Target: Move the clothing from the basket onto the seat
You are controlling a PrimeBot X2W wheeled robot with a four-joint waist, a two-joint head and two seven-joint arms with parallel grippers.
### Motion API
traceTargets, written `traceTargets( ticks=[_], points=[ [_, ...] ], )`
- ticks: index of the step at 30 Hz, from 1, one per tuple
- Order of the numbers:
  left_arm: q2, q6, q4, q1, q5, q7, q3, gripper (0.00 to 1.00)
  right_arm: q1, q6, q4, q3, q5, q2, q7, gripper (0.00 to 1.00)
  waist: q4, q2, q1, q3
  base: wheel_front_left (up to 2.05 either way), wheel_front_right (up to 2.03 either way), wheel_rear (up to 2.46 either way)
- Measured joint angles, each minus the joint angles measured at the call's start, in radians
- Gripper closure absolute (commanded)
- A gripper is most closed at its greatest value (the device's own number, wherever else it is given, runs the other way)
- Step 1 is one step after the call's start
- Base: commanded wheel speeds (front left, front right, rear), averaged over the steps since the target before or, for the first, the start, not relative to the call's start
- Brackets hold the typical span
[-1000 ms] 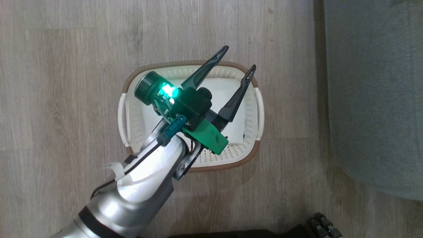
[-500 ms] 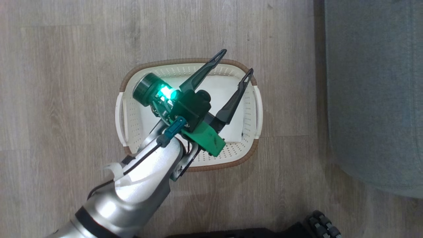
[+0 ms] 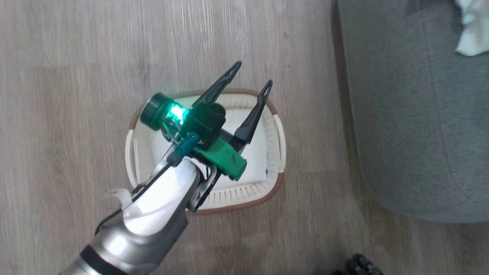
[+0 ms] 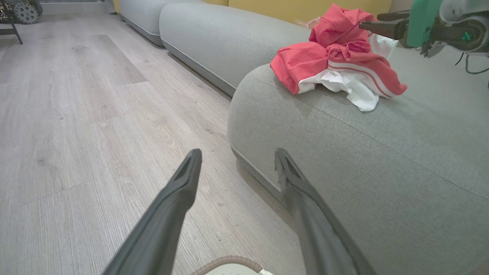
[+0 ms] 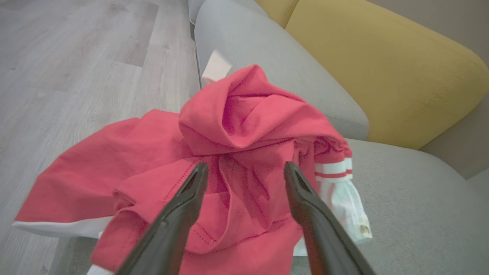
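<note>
The red clothing (image 4: 336, 61) with white stripe trim lies in a crumpled heap on the grey seat (image 4: 344, 152). My right gripper (image 5: 245, 167) hovers open just above the clothing (image 5: 237, 126), fingers apart on either side of a red fold. From the left wrist view the right gripper (image 4: 369, 21) points at the heap's top. My left gripper (image 3: 252, 74) is open and holds nothing above the white basket (image 3: 276, 126), whose inside looks white. A white bit of the clothing (image 3: 471, 34) shows on the seat (image 3: 412, 114).
Pale wood-plank floor (image 3: 76, 76) surrounds the basket. A yellow back cushion (image 5: 382, 68) rises behind the seat. More grey sofa sections (image 4: 206, 34) run along the floor. The basket's brown rim (image 4: 229, 263) sits just below my left fingers.
The head camera has swung toward the seat, so the basket sits lower and further left in view. The left gripper stays open over the basket.
</note>
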Motion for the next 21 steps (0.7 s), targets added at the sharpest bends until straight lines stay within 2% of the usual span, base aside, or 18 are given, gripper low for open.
traceTargets(
  ticks=[5,10,14,21],
  points=[
    [-0.003,0.009,0.019,0.042,-0.030,-0.007,0.022,0.00,0.082,0.000,-0.065,0.048,0.068,0.013,-0.002,0.00,-0.009,0.0000,0.0000,-0.065,0.00,0.00,0.00],
    [-0.013,0.041,0.038,0.117,-0.087,-0.008,0.088,0.00,0.192,0.000,-0.132,0.138,0.173,0.034,-0.002,0.00,-0.009,0.0001,-0.0001,-0.173,0.00,0.00,0.00],
    [-0.022,0.065,0.021,0.175,-0.106,-0.009,0.150,0.00,0.251,0.000,-0.176,0.195,0.233,0.038,-0.002,0.00,-0.002,0.0001,-0.0001,-0.243,0.00,0.00,0.00],
    [-0.016,0.097,-0.036,0.313,-0.110,-0.009,0.267,0.00,0.358,0.000,-0.242,0.297,0.362,0.083,-0.002,0.00,0.012,0.0001,-0.0001,-0.351,0.00,0.00,0.00]
  ],
)
